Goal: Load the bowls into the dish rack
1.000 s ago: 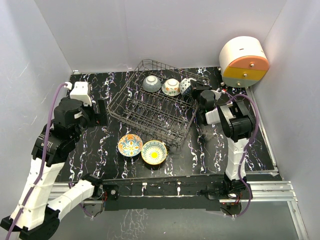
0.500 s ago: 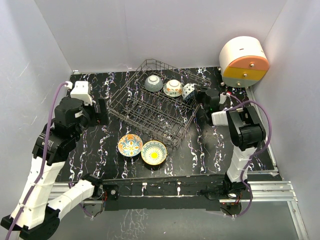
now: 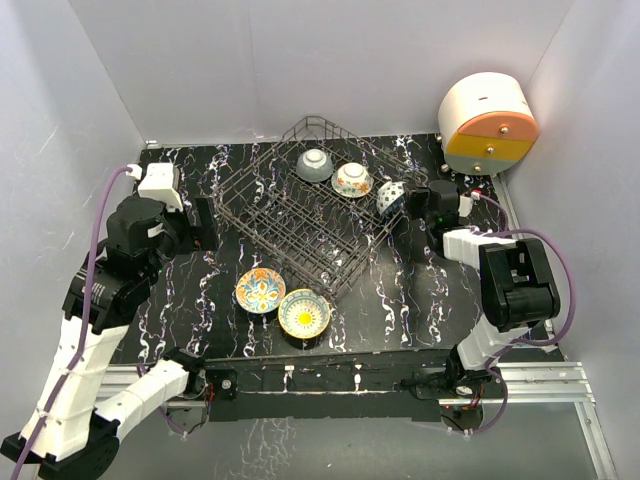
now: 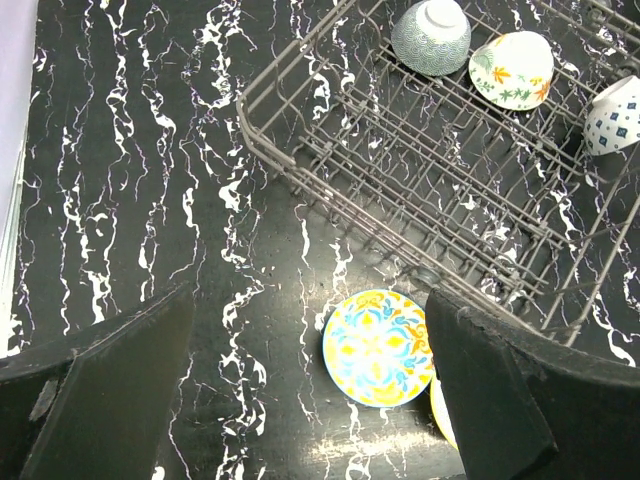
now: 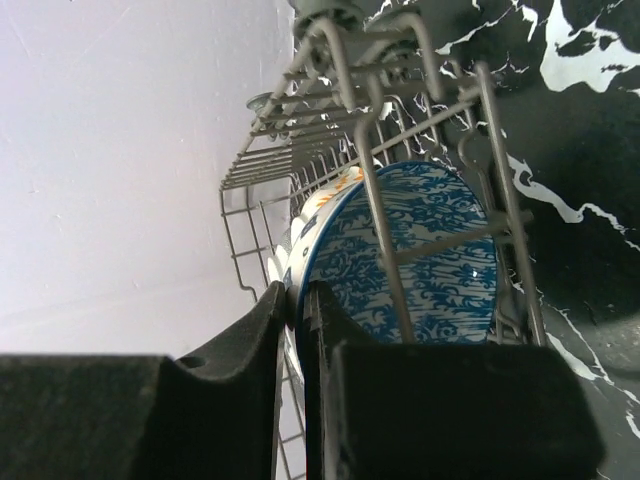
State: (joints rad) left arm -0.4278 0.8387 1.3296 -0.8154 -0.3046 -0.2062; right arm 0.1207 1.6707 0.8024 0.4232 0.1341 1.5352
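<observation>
Right gripper: The right gripper (image 5: 297, 300) was nearly shut, its fingers pinching the rim of the blue bowl (image 5: 420, 250), which stood on edge at the right end of the dish rack (image 3: 290, 215).
Left gripper: The left gripper (image 4: 310, 295) was spread wide and held nothing, above the table (image 3: 400, 300) by the rack's left side.
Bowls: The grey bowl (image 4: 431, 30) and the orange-green floral bowl (image 4: 511, 68) sat in the rack's far row beside the blue one. The orange-blue floral bowl (image 4: 378, 347) and the yellow sunflower bowl (image 3: 305, 313) lay face up just in front of the rack.
Step in hand: It appeared to be seating the blue bowl.
Doing it well: The bowl needed to settle against the tines before release. The fingers should part only slightly and draw back along the rim, without snagging wires or dragging the rack, which sat at an angle to the table's edges.
Right wrist view alone: It showed the pinch on the rim and the wires crossing the bowl's painted inside.
Top view alone: It showed both arms and the two waiting bowls together.
Left wrist view alone: It showed the left jaws open.
</observation>
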